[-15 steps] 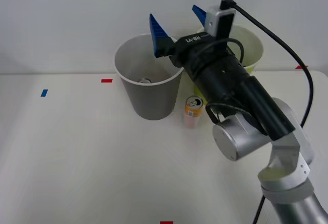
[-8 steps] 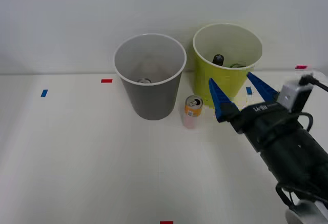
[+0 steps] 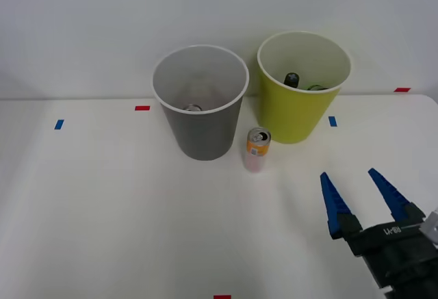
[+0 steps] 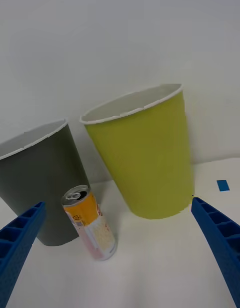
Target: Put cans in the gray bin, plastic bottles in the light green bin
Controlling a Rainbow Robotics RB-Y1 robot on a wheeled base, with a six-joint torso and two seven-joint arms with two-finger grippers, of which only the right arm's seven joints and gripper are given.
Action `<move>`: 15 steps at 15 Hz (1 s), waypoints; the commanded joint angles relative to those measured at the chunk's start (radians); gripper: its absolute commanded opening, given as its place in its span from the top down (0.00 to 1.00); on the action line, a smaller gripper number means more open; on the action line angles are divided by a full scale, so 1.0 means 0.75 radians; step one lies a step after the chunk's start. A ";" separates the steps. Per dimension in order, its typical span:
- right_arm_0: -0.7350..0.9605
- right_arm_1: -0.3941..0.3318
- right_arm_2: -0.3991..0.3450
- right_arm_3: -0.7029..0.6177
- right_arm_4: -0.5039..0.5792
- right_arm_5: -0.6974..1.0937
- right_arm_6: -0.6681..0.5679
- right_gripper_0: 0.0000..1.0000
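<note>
Here, the right gripper (image 3: 361, 193) hovers low over the white bench (image 3: 102, 210) near its front right corner, its two blue ribbed fingers (image 3: 333, 202) spread wide and holding nothing. Ahead of it, well apart, the orange and pale pink can (image 3: 257, 149) stands upright on the bench, silver pull-tab top up; in the wrist view the same can (image 4: 91, 222) stands between the open fingers (image 4: 19, 240), in front of the gap between the two bins. The gray bin (image 3: 200, 104) stands just beside the can toward the bench's back edge, and a silver can top (image 3: 192, 107) shows at its bottom. The light green bin (image 3: 303, 87) stands next to the gray one, nearer the back right corner, close to it but not touching. Inside it lie dark plastic bottles (image 3: 301, 82), one with a small round black cap (image 3: 292, 78). Small tape marks dot the bench: a blue one (image 3: 332, 121) just beside the green bin's base, a red one (image 3: 142, 107) left of the gray bin, another blue one (image 3: 59, 124) toward the left edge.
</note>
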 commanded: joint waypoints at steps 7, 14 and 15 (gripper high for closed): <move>0.402 0.106 0.033 0.304 0.223 -0.568 -0.062 0.00; 0.388 0.317 -0.141 0.605 0.589 -0.983 -0.142 0.00; 0.404 0.319 -0.147 0.605 0.591 -0.993 -0.056 0.00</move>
